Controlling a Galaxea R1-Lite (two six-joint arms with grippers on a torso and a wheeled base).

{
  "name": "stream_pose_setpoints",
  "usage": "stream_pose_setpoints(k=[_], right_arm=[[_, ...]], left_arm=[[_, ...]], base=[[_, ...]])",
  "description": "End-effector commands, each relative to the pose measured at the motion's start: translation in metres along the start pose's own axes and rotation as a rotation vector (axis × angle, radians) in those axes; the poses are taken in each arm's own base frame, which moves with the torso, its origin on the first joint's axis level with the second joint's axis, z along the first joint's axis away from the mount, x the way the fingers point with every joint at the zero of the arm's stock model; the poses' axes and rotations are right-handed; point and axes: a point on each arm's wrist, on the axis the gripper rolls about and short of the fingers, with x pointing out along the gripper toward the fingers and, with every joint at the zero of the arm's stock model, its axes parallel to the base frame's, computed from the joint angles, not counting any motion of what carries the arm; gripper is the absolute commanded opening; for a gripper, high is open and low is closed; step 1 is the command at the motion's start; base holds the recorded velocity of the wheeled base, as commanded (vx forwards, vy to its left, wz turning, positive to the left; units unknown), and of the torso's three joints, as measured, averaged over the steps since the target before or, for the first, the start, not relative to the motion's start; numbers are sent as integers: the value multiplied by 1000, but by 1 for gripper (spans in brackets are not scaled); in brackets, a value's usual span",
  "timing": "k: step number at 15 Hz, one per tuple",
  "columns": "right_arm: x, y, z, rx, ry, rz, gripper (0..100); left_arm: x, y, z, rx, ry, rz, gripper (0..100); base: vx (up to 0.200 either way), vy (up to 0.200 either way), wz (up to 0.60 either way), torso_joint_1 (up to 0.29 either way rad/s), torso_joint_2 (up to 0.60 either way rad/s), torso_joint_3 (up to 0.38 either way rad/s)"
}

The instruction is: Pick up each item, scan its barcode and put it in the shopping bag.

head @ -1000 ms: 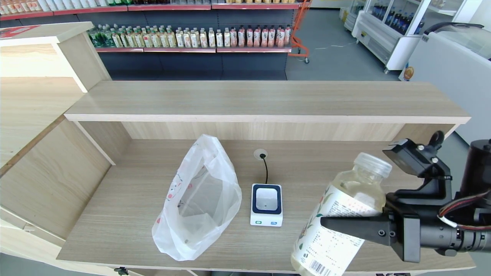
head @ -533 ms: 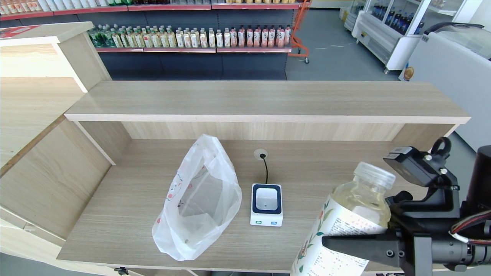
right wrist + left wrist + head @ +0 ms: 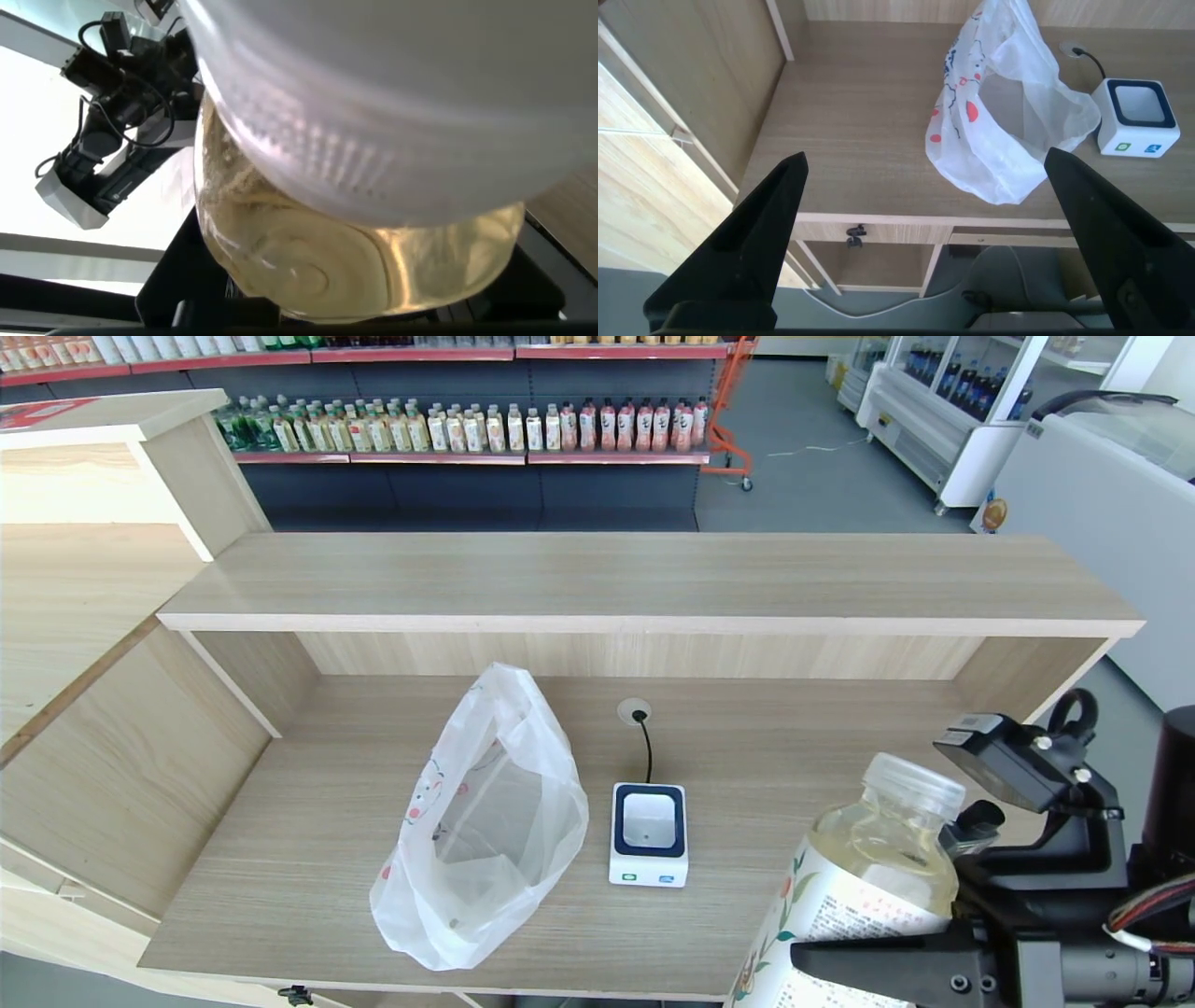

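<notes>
Pale yellow liquid is seen in the clear bottle, which is clamped, tilted, in the right tool at 4 o'clock from the scanner. The white shopping bag is set on the worktop at the scanner's 9 o'clock. The left tool is held spread wide, empty.

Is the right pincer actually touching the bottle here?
Touching. The head view shows the right pincer closed on the bottle, with its near finger lying flat across the label.

shopping bag left of scanner on counter, bottle right
</notes>
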Motion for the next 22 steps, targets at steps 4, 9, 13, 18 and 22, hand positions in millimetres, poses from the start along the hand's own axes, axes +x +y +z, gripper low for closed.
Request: stream_pose_setpoints(k=[4, 9, 13, 18, 22], right_arm=[[-1, 0, 1, -12, -5, -3, 0], [-1, 0, 2, -24, -8, -4, 0], [-4, -13, 3, -137, -22, -82, 0], [1, -110, 2, -607, 0, -316, 0], [29, -155, 8, -923, -78, -325, 0]], left_arm=[[0, 0, 0, 0, 0, 1, 100], [0, 0, 0, 0, 0, 1, 100], [0, 0, 0, 0, 0, 1, 100], [0, 0, 0, 0, 0, -1, 100], [0, 0, 0, 0, 0, 1, 100]], base=[[0, 0, 0, 0, 0, 0], [0, 0, 0, 0, 0, 0], [0, 0, 0, 0, 0, 0], [0, 0, 0, 0, 0, 0], [0, 0, 0, 0, 0, 0]])
